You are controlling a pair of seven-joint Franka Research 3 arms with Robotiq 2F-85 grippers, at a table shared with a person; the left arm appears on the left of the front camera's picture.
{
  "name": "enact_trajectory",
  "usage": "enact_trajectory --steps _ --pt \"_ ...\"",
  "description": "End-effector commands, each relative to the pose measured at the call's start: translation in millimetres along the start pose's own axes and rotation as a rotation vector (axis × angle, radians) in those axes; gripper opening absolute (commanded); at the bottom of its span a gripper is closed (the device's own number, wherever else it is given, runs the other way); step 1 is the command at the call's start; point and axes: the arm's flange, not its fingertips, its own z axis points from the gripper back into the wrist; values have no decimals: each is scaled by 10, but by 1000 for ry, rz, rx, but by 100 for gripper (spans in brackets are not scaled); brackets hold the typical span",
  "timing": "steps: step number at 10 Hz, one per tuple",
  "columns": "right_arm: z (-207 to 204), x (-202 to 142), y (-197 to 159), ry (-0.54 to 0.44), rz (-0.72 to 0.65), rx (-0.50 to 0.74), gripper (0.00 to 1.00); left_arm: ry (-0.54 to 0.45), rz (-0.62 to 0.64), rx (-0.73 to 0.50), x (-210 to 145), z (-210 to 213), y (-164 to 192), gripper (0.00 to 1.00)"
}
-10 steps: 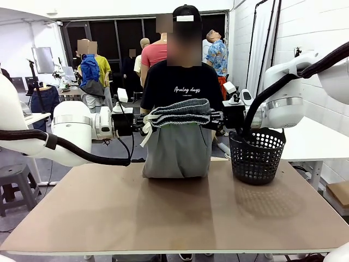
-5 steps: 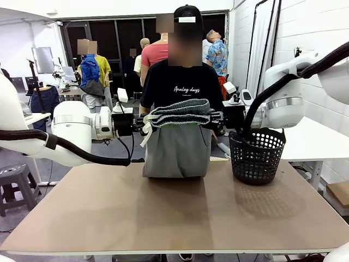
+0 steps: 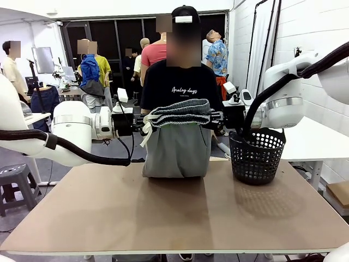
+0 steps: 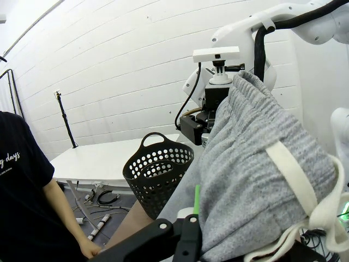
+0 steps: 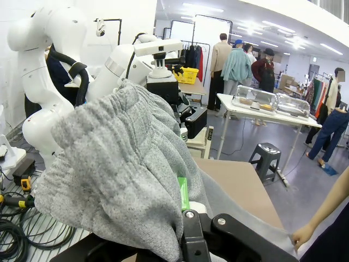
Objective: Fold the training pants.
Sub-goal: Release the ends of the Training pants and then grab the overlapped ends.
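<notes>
Two grips: left end effector (image 3: 143, 124) and right end effector (image 3: 214, 117), each clamped shut on one end of the gathered waistband (image 3: 180, 112). We hold the light grey jersey training pants (image 3: 177, 150) aloft between them, presumably to spread them flat for folding. Cloth hangs to the brown tabletop (image 3: 174, 218). Black perforated basket (image 3: 256, 158) stands just beside.

A white painted brick wall (image 3: 305, 33) rises at the right behind a white side table (image 3: 319, 139). Dark glazed doors (image 3: 112, 38) close the far end. A grey stool (image 3: 13, 176) stands on the grey floor (image 3: 49, 185) at the left.
</notes>
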Motion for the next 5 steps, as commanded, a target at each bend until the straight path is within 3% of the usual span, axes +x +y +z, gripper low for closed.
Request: enact_trajectory --steps 1,5 --pt "10 -8 19 -19 -9 2 0 -4 6 3 24 -2 -2 0" --pt "10 -8 19 -19 -9 2 0 -4 6 3 24 -2 -2 0"
